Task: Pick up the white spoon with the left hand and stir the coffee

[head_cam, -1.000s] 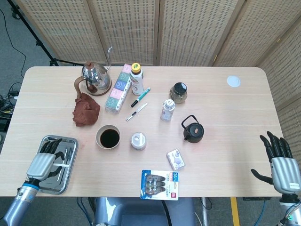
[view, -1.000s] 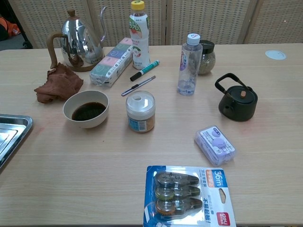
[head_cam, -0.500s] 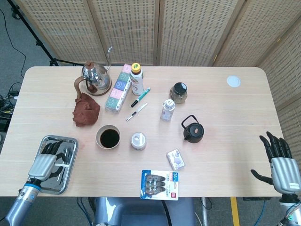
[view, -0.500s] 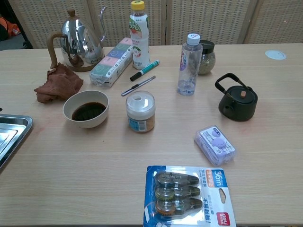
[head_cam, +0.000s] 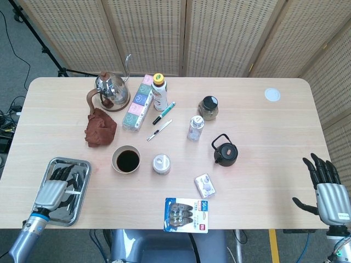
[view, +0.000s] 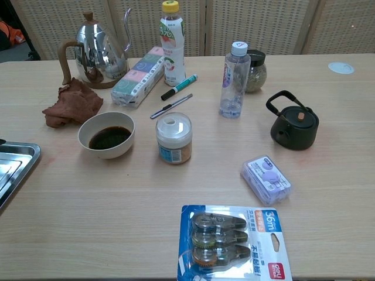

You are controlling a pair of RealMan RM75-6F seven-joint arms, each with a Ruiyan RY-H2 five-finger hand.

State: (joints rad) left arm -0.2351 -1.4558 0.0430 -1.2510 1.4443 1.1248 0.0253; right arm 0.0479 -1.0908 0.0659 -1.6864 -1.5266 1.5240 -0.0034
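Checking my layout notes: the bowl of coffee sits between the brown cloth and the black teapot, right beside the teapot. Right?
Not quite. In the head view the bowl of coffee sits beside the white-lidded jar; the black teapot stands further off, past that jar.

Head cam looks steeply down from high over the whole table (head_cam: 263, 164), chest cam sits low at the near edge looking across it, both sharing the coffee bowl (head_cam: 126, 160) and surrounding clutter.

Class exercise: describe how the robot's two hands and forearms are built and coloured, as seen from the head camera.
Each hand, left hand and right hand, has a ribbed silver-grey back and black fingers. The left wrist carries a blue ring above a grey forearm; the right wrist is grey with a small green light.
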